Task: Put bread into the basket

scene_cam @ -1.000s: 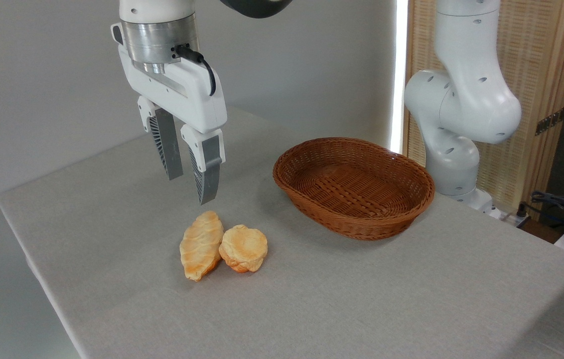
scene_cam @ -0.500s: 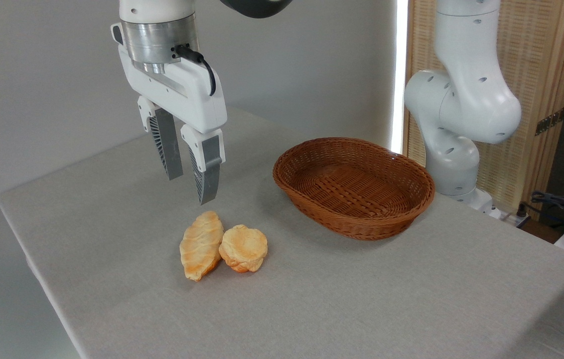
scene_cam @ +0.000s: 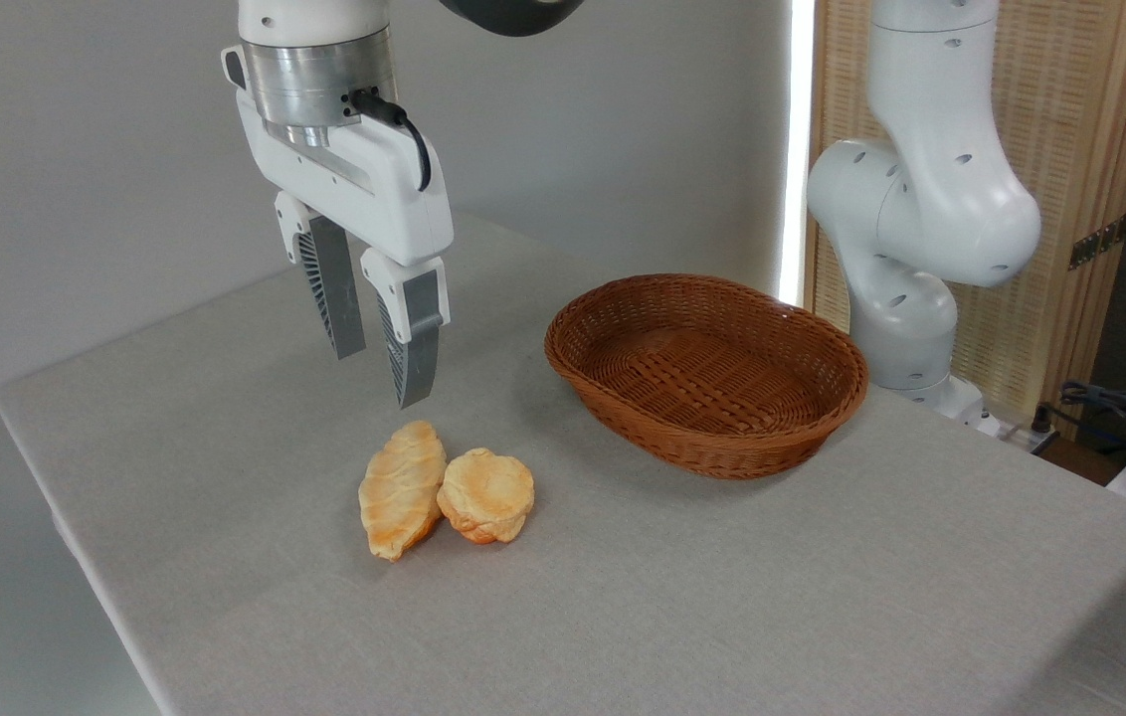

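Bread [scene_cam: 486, 494] is lying on the grey table [scene_cam: 822, 597], its left edge touching the croissant-shaped pastry [scene_cam: 402, 487] beside it. We are holding our gripper [scene_cam: 383, 376] in the air above and slightly behind the pastry, clear of both items, with the jaws spread fully open and gripping nothing. The wicker basket [scene_cam: 613, 398] is sitting empty to the right, apart from the bun.

We are judging the step in hand to be the approach to the bun. To do it well, we are recommending the following:

1. Shift the gripper right and toward the camera until the fingers are centring over the bun, not the pastry.
2. Keep the jaws fully open.
3. Orient the fingers so that neither is descending into the contact line between bun and pastry; closing across the bun's free front and back sides is avoiding a double pick.
4. Descend slowly and close gently, since the bun is appearing soft.
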